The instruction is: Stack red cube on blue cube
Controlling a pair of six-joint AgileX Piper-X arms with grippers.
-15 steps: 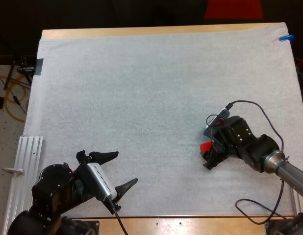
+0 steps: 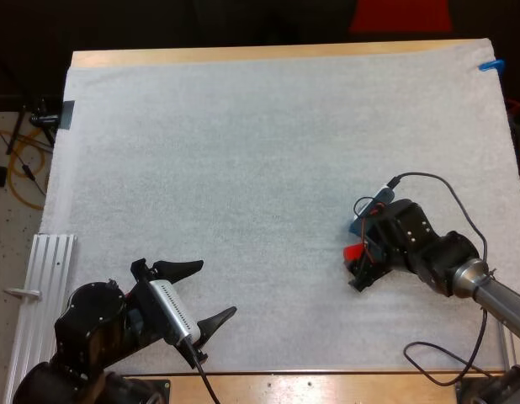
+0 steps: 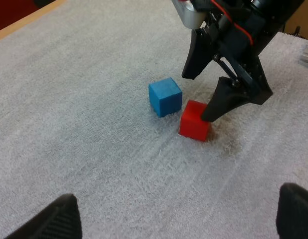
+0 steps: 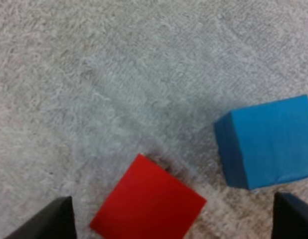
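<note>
The red cube (image 2: 352,251) lies on the white mat at the right, with the blue cube (image 2: 358,225) just beyond it, partly under my right arm. My right gripper (image 2: 358,263) hangs low over them, open. In the left wrist view the red cube (image 3: 195,120) and blue cube (image 3: 165,96) sit side by side, almost touching, and my right gripper (image 3: 199,96) has one finger at the red cube's side. Between the right gripper's (image 4: 171,219) own spread fingers lies the red cube (image 4: 149,199), unpressed, with the blue cube (image 4: 266,142) beside it. My left gripper (image 2: 205,295) stands open near the mat's front left.
A ribbed metal rail (image 2: 43,290) lies along the mat's left edge, beside my left arm. The mat (image 2: 243,151) stretches bare across the middle and far side of the table.
</note>
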